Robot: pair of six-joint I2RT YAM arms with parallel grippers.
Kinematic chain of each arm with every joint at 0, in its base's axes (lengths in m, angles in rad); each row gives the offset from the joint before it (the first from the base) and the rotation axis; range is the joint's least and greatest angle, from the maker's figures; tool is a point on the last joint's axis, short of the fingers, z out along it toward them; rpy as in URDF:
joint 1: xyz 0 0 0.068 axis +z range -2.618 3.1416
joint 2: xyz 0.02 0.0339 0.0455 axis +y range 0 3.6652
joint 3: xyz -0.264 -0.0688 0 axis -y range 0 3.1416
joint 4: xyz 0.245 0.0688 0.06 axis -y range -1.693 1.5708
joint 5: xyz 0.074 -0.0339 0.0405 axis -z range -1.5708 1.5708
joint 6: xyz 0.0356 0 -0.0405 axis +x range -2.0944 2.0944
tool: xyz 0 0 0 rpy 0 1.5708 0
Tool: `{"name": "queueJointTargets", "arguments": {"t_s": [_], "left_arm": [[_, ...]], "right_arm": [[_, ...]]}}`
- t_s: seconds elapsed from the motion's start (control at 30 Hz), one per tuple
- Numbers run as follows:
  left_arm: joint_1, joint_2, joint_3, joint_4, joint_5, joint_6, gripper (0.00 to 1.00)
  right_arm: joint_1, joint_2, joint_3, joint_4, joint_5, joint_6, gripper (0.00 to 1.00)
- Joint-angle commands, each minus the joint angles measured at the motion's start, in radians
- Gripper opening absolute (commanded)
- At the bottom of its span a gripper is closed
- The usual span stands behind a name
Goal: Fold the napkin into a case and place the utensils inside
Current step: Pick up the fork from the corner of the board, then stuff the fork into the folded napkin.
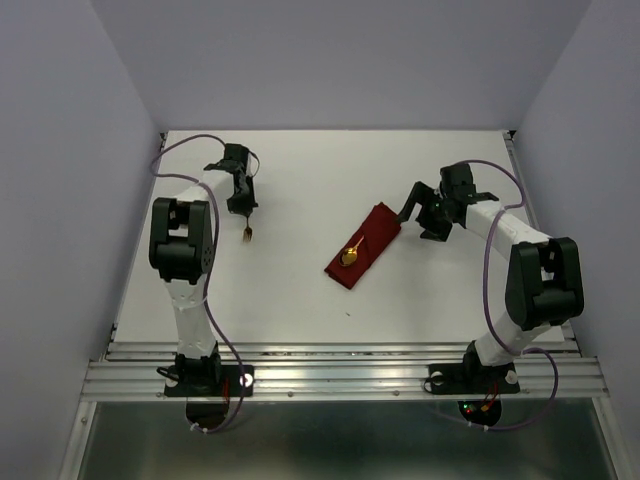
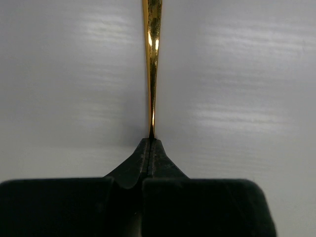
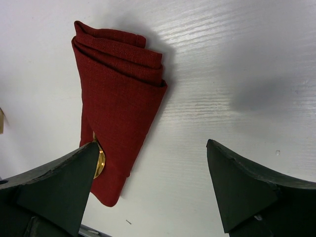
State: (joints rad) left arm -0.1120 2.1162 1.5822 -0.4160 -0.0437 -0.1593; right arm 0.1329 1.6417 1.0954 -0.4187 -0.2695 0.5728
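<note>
Jaws of the left arm are pressed tight on the handle of the gold fork [image 2: 152, 74], well to the left of the red case [image 1: 362, 246]. The jaws of the right arm are spread wide and hold nothing, just beside the case's far end. Folding looks done, and the spoon [image 1: 350, 256] peeks out of the case. Only the fork looks left to put in.
</note>
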Motion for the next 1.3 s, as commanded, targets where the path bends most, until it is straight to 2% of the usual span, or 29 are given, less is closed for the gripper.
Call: {"name": "queueJointTargets", "arguments": {"t_s": [0.0, 0.17, 0.33, 0.6, 0.87, 0.93, 1.0, 1.13, 1.27], "left_arm": [[-0.066, -0.159, -0.12, -0.051, 0.106, -0.039, 0.0], [-0.147, -0.315, -0.287, -0.006, 0.171, -0.052, 0.0], [-0.227, -0.485, -0.389, 0.051, 0.232, -0.074, 0.0], [-0.317, -0.564, -0.448, 0.048, 0.228, -0.054, 0.0], [-0.457, -0.602, -0.427, -0.009, 0.22, -0.014, 0.0], [-0.497, -0.608, -0.418, -0.013, 0.226, -0.017, 0.0], [-0.541, -0.608, -0.406, -0.024, 0.238, -0.022, 0.0], [-0.615, -0.563, -0.374, -0.055, 0.225, -0.017, 0.0], [-0.672, -0.503, -0.329, -0.11, 0.189, 0.004, 0.0]], "right_arm": [[0.01, -0.043, 0.006, 0.014, 0.004, 0.001, 0.95], [0.01, -0.037, 0.017, 0.012, 0.013, -0.008, 0.95], [0.01, -0.002, 0.066, 0.001, 0.018, -0.016, 0.95], [0.01, 0.063, 0.149, 0.001, 0.003, -0.01, 0.95], [0.01, 0.158, 0.273, -0.011, 0.021, -0.011, 0.94], [0.01, 0.211, 0.305, -0.014, 0.016, -0.011, 0.91], [0.01, 0.262, 0.345, -0.022, 0.015, -0.01, 0.8], [0.01, 0.332, 0.394, -0.02, 0.023, 0.007, 0.65], [0.01, 0.395, 0.448, -0.02, 0.027, 0.022, 0.57]]}}
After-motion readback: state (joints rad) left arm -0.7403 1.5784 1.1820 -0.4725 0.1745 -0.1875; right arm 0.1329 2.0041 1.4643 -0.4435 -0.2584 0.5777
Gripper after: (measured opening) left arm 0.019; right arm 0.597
